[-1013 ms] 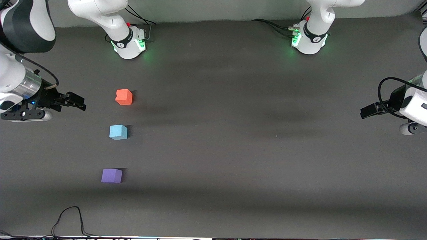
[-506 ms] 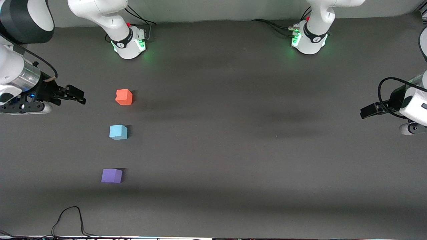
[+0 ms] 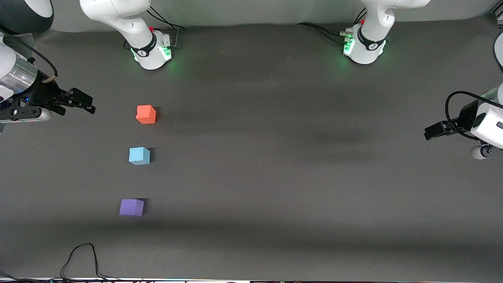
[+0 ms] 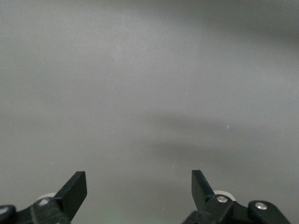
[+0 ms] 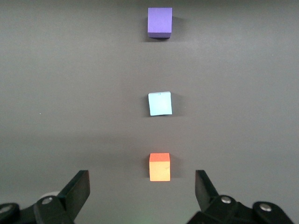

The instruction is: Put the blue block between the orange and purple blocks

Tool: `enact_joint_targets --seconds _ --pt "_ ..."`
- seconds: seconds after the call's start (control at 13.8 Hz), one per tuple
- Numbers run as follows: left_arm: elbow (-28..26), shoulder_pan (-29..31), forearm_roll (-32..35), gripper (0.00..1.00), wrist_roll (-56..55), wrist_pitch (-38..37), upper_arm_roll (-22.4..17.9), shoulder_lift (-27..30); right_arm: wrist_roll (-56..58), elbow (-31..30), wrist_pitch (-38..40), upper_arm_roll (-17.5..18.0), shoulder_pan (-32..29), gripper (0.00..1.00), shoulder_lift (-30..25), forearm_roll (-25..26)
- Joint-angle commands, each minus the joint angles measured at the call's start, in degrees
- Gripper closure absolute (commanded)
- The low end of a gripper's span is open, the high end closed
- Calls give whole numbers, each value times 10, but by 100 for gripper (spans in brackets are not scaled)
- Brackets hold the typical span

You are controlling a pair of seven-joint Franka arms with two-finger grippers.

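Note:
Three small cubes lie in a row on the dark table toward the right arm's end. The orange block [image 3: 146, 114] is farthest from the front camera. The blue block [image 3: 139, 156] lies between it and the purple block [image 3: 131, 207], which is nearest. My right gripper [image 3: 87, 103] is open and empty, up in the air beside the orange block and apart from it. Its wrist view shows the orange block [image 5: 160, 166], the blue block [image 5: 160, 103] and the purple block [image 5: 160, 22] ahead of the open right gripper [image 5: 142, 186]. My left gripper [image 3: 429, 133] waits, open and empty [image 4: 139, 186], at the left arm's end.
The arms' bases [image 3: 151, 51] [image 3: 363, 47] stand along the table's edge farthest from the front camera. A black cable [image 3: 78, 255] loops on the table at the edge nearest that camera. The left wrist view shows only bare table [image 4: 149, 93].
My right gripper has drawn back toward the bases' edge and the right arm's end of the table, away from the blocks. The blocks and the left arm have not moved.

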State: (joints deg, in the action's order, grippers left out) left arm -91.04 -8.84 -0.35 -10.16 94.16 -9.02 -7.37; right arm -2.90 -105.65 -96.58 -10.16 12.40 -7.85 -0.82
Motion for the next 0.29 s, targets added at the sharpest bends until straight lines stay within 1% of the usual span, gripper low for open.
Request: enact_joint_targets --seconds 0.0,0.22 --pt "6 -3 -4 0 9 -9 -5 2 -4 -8 2 4 -4 0 -10 13" --pt "6 -3 -4 0 9 -9 -5 2 -3 -8 0 3 -4 0 -9 13"
